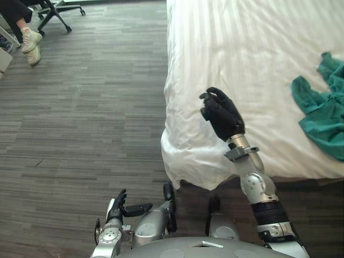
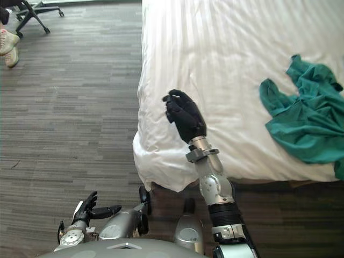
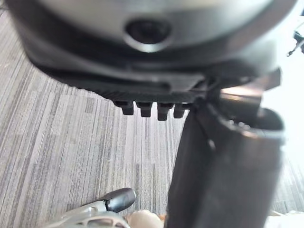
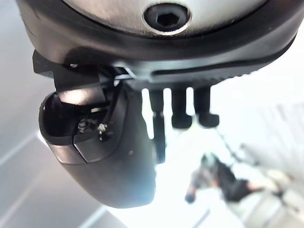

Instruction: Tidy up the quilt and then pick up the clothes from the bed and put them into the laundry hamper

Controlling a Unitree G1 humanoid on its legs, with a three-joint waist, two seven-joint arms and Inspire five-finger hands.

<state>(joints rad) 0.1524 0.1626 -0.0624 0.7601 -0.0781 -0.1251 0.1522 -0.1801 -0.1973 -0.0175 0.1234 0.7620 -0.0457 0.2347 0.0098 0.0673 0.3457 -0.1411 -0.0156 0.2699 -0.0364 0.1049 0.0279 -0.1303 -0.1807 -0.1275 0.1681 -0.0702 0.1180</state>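
Clothes: I count one teal garment (image 2: 306, 121), crumpled, sleeves splayed, lying on the right side of the one white quilt (image 2: 226, 59); my right hand (image 2: 185, 119) is over the quilt's near corner, fingers loosely relaxed, empty; my left hand (image 2: 86, 209) is low over the floor (image 2: 64, 107), fingers straight.

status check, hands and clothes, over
Left hand open, low over floor. Right hand loosely closed above white quilt, near corner, holding nothing. Green garment lies on quilt, untouched. Nothing in the way.
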